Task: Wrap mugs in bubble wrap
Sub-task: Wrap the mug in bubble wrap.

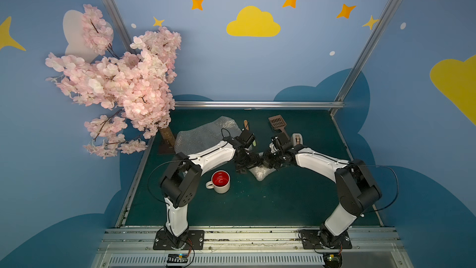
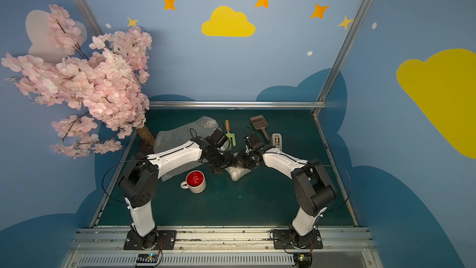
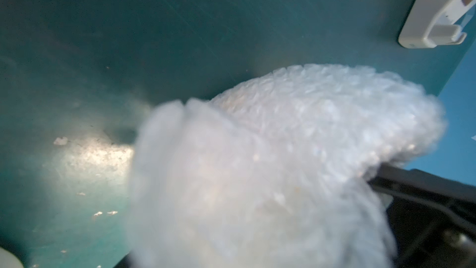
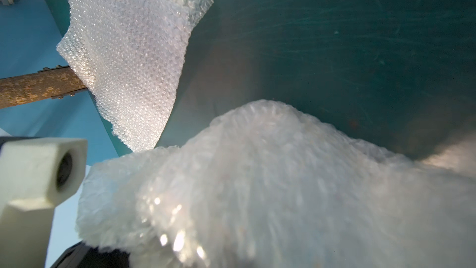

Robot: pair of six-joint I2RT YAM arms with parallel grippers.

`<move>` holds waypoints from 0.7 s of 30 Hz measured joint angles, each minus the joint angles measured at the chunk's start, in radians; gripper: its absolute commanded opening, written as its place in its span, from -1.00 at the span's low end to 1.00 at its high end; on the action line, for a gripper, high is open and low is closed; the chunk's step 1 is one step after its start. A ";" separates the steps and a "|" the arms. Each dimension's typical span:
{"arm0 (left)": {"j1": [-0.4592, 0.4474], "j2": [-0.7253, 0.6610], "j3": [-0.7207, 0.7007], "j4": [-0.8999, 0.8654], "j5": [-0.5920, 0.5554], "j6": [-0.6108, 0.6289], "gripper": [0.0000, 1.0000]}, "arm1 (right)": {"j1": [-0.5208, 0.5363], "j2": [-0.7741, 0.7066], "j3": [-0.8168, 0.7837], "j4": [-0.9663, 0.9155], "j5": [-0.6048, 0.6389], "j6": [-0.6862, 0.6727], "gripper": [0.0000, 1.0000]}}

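The two arms meet over the middle of the green surface (image 1: 283, 202), where a crumpled bundle of bubble wrap (image 1: 261, 174) lies under them. The right arm (image 1: 316, 162) has its jaws clenched, the wrap bunched close against them in the right wrist view (image 4: 257, 176). I cannot tell whether a fold is pinched. The left arm (image 1: 213, 154) comes in from the other side. The bundle fills its wrist view (image 3: 309, 130), and its jaws stand wide open (I cannot tell whether a mug sits inside).

The red-lined mug (image 1: 221, 181) stands upright toward the near left of the bundle, apart from it, with its handle pointing at the left edge. A flat sheet of bubble wrap (image 1: 201, 135) lies at the back left, running under the left arm; its near edge comes out just beside the mug in a top view (image 2: 172, 172).

Bare green stretches across the near half and the right side. Along the back stand a trowel (image 2: 230, 135), a brown scoop (image 1: 277, 123) and a tape dispenser (image 1: 298, 139), with a metal rail (image 1: 257, 104) closing that edge. A blossom tree (image 1: 121, 86) fills the back-left corner. The walls are blue, with a yellow cloud (image 1: 253, 23).
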 measured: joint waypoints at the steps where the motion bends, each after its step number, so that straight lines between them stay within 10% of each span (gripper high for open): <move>1: 0.000 0.005 0.006 -0.006 -0.006 0.000 0.62 | 0.002 -0.002 0.000 0.000 0.003 -0.003 -1.00; 21: 0.003 0.169 0.239 -0.173 -0.037 0.075 -0.52 | 0.009 -0.065 0.000 -0.022 0.011 -0.101 -0.25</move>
